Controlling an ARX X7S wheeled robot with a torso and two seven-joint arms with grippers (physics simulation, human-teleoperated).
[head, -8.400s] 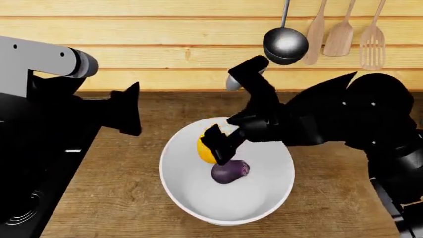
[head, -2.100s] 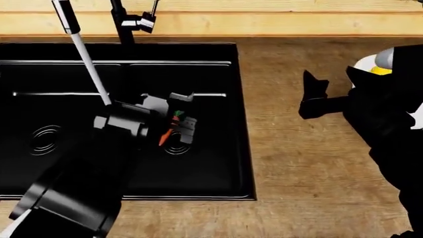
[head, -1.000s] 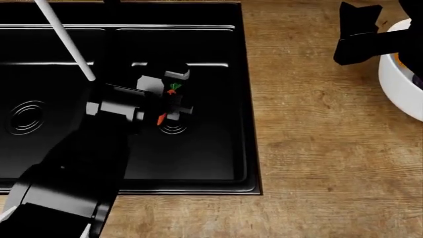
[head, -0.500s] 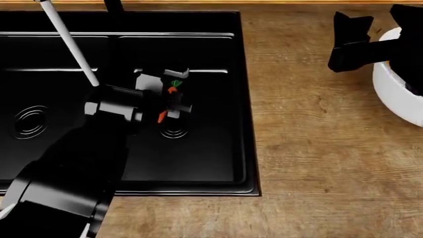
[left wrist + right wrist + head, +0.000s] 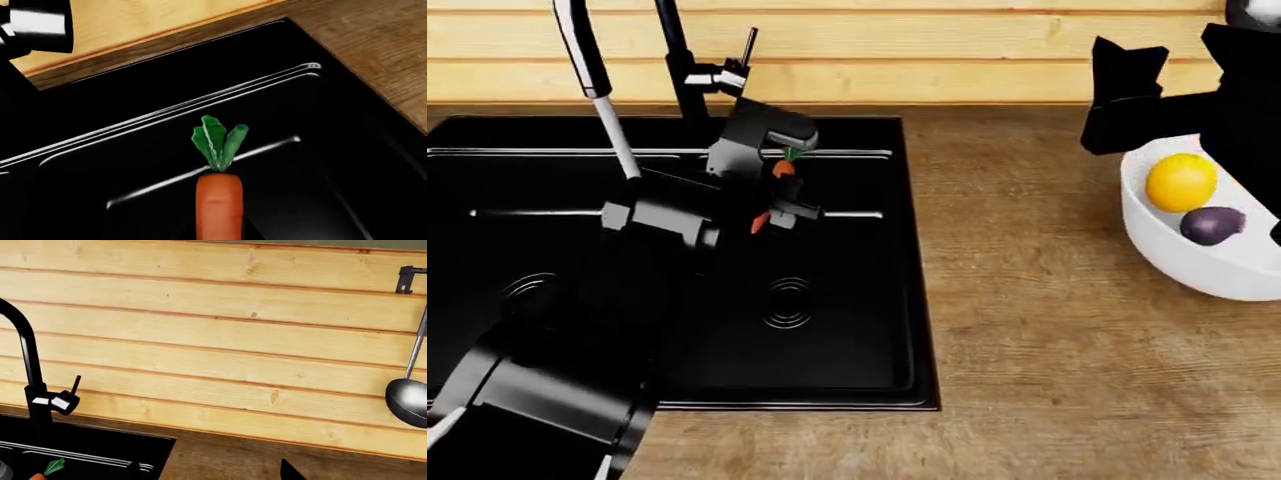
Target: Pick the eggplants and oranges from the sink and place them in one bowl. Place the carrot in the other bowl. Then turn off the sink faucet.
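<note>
Left wrist: carrot [image 5: 218, 207] upright, leaves at 12, above sink [image 5: 100, 165]. Head: left claw [image 5: 777, 192] clamped on carrot, lifted for the grey bowl, not in view. Yellow fruit [image 5: 1181, 182], eggplant [image 5: 1212, 224] sit in white bowl [image 5: 1188, 262] at 3. Right claw [image 5: 1124, 95]: cannot tell. Right wrist: faucet [image 5: 30, 375] at 9.

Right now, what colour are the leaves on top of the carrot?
Green, on the orange carrot; the left wrist view shows it best.

The left end effector [image 5: 777, 190] has lifted the carrot [image 5: 770, 196] clear of the sink [image 5: 868, 330] floor.
</note>
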